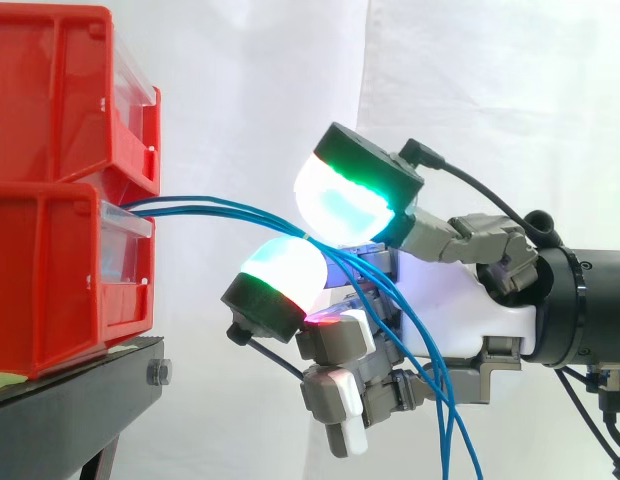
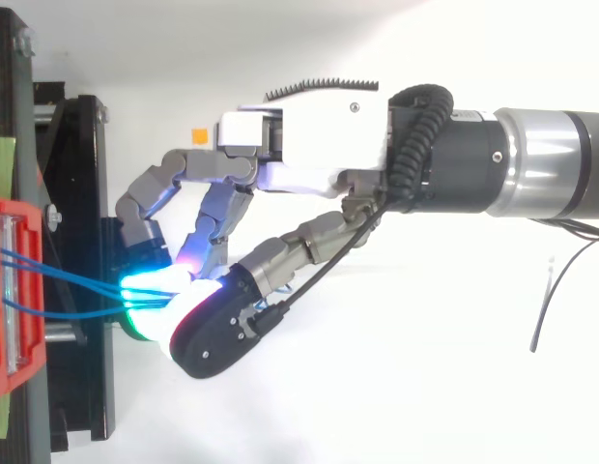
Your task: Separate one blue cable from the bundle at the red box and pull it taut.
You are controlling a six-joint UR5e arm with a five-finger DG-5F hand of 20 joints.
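Red bins (image 1: pixel 50 200) sit stacked on the black stand (image 1: pixel 80 390) at the left. The blue cables (image 1: pixel 220 212) come out of the lower one's front and run rightward in a loose fan, gently bowed rather than tight. They meet the hand (image 1: pixel 460 305) where two glowing fingertips (image 1: pixel 345 195) curl in and pinch them from above and below. Past the pinch they droop slack across the palm. Several strands seem caught together, so I'd judge the grasp made, but singling out one and tightening it is not yet done.
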